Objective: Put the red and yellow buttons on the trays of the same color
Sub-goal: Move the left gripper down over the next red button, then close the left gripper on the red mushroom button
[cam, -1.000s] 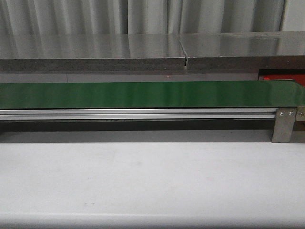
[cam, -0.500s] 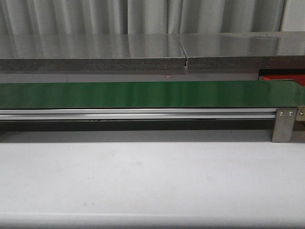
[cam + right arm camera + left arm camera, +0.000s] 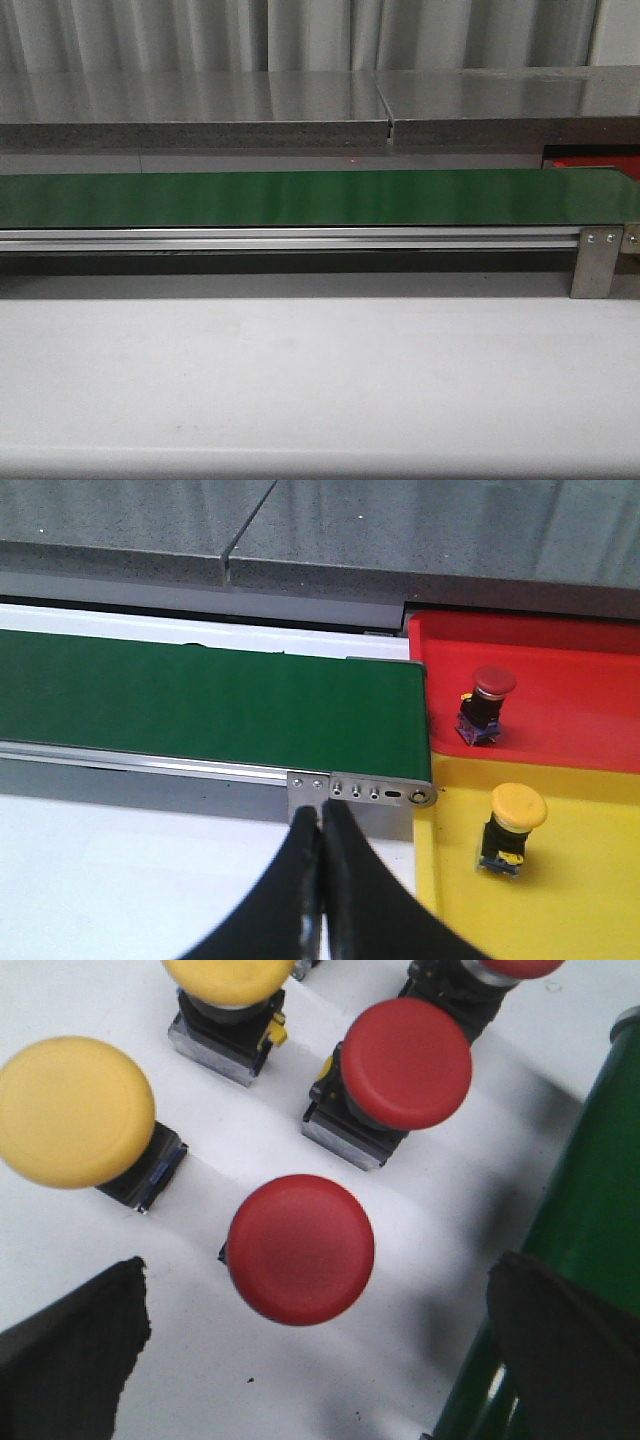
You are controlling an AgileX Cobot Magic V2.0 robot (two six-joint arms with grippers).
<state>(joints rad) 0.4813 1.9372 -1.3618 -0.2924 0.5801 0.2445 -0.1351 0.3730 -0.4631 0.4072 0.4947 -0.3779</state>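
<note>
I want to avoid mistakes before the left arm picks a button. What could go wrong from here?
1. The left gripper is open over a red button, but a second red button and a yellow button stand near; a finger might bump one.
2. The green belt is beside one finger.

front view | green belt (image 3: 300,197) | no visible change since earlier frames

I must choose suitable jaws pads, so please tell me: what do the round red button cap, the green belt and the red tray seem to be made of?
The round red button cap looks like smooth satin plastic, with a soft sheen. The long green belt seems matte rubber or PVC, even and textureless. The flat red tray looks like glossy moulded plastic, though that is uncertain.
</note>
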